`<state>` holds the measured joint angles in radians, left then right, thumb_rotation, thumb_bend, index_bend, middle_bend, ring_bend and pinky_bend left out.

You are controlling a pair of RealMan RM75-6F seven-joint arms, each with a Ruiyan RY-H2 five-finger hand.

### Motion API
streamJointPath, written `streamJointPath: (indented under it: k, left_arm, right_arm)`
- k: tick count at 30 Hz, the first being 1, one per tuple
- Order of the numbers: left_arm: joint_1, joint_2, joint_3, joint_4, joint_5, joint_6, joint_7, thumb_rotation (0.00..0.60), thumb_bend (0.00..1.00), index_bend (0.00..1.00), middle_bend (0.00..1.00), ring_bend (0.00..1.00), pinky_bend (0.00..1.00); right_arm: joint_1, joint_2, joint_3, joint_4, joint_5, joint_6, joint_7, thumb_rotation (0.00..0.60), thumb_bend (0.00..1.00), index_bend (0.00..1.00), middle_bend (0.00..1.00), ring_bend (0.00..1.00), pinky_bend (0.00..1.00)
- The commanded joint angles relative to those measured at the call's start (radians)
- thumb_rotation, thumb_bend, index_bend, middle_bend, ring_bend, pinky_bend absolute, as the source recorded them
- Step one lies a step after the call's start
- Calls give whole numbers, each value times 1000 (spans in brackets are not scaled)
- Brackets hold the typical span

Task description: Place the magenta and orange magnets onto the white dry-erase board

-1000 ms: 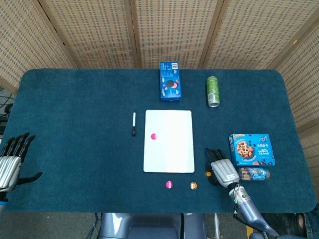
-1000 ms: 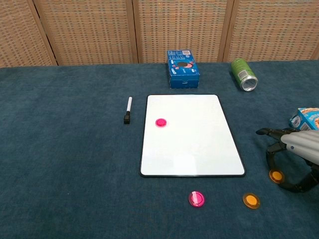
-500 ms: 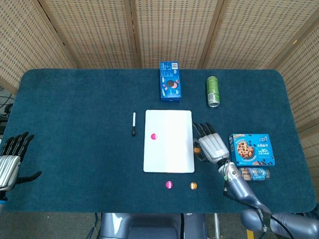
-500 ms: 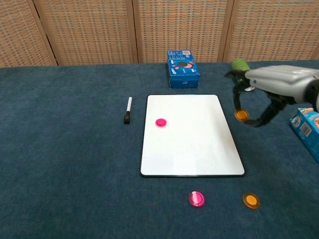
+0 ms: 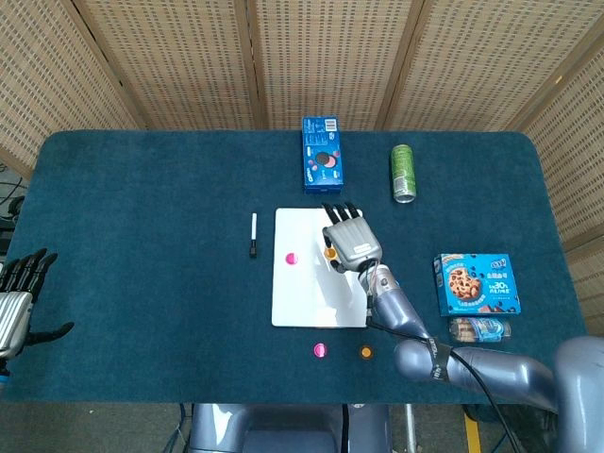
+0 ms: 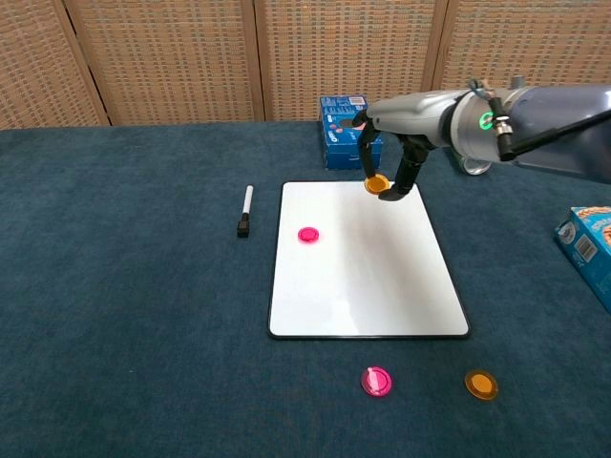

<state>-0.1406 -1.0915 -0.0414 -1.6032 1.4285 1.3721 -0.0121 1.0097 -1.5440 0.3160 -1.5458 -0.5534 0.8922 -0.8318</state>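
Observation:
The white dry-erase board [image 5: 316, 302] [image 6: 368, 286] lies mid-table with one magenta magnet [image 5: 291, 258] [image 6: 307, 234] on its left part. My right hand [image 5: 350, 241] [image 6: 399, 134] hovers over the board's far half and pinches an orange magnet [image 5: 329, 253] [image 6: 377, 183]. A second magenta magnet [image 5: 321, 350] [image 6: 376, 381] and another orange magnet [image 5: 366, 352] [image 6: 481, 385] lie on the cloth in front of the board. My left hand [image 5: 17, 300] stays at the table's left edge, fingers spread, holding nothing.
A black-capped marker [image 5: 253, 235] [image 6: 244, 211] lies left of the board. A blue cookie box [image 5: 322, 155] [image 6: 350, 132] and a green can [image 5: 403, 173] lie behind it. Another cookie box [image 5: 478, 284] [image 6: 589, 240] and a packet [image 5: 481, 329] are at the right.
My right hand has carried the orange magnet from the cloth at the right, leftward and up, to above the board's far half. The left hand has barely moved.

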Motion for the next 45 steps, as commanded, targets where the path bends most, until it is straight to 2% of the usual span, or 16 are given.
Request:
streamJointPath:
  k: [1,7,13,16,19,21,25,30,39,45]
  left_arm:
    - [-2,1,0,3,-4,-6,-5,600,0,0,0,0,7]
    - [-6,2,1,4,-2,-14,-10,600,0,0,0,0,7]
    - [-3,4,4,-3,12,-2,-10,600,0,0,0,0,7]
    - [-3,4,6,-4,18,0,-9,600,0,0,0,0,7]
    - [-3,4,9,-5,24,3,-7,600,0,0,0,0,7]
    - [-2,4,10,-6,28,7,-6,600,0,0,0,0,7]
    - [0,4,12,-11,37,14,-1,600,0,0,0,0,7]
    - [0,4,16,-19,47,19,12,600,0,0,0,0,7]
    - [2,1,16,-25,45,22,29,600,0,0,0,0,7]
    - [1,0,15,-23,43,22,31,600,0,0,0,0,7]
  right_arm:
    - [43,-32,-9,29,48,29,-27,600,260,0,0,0,0]
    - [18,30,-36,-46,10,75,15,600,260,0,0,0,0]
    - [-62,122,-87,-171,-103,129,97,600,290,14,0,0,0]
    - [-118,165,-138,-235,-193,158,145,600,311,93,0,0,0]
    - [-170,195,-193,-277,-284,180,188,600,311,260,0,0,0]
    - [-201,207,-229,-293,-344,193,212,600,316,301,0,0,0]
    - [-269,212,-306,-307,-470,232,260,600,358,328,0,0,0]
    - [-331,200,-385,-302,-604,267,283,600,363,335,0,0,0]
    - [-399,176,-454,-296,-736,275,319,600,363,348,0,0,0]
    - [-429,137,-477,-261,-776,260,322,600,363,351,0,0,0]
